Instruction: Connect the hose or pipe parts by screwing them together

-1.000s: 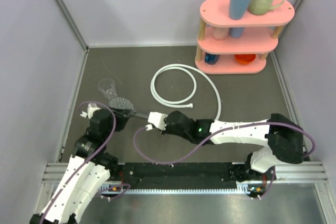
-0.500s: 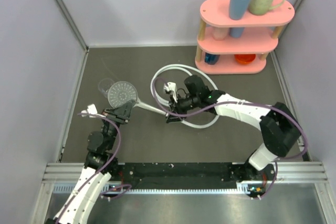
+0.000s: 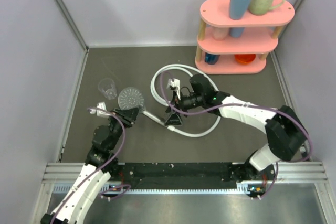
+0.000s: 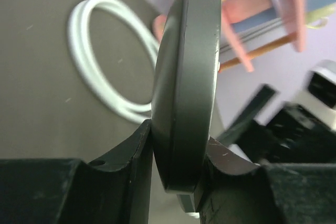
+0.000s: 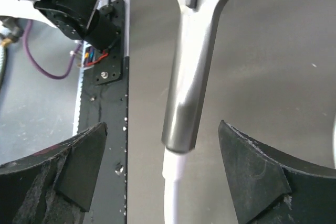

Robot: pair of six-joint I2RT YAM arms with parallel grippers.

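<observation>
The dark grey shower head is clamped at its round rim by my left gripper, which is shut on it. Its straight handle reaches right toward my right gripper. That gripper is open, with a finger on either side of the handle's end and touching neither. The white hose lies in a loop behind, and its end meets the handle's end. The hose loop also shows in the left wrist view.
A small clear cup stands just left of the shower head. A pink three-tier shelf with mugs stands at the back right. The hose's slack curves under the right arm. The black base rail lies near.
My right gripper has opened and let go of the hose end at the handle. The shower head in my left gripper has turned but stayed at about the same height.
</observation>
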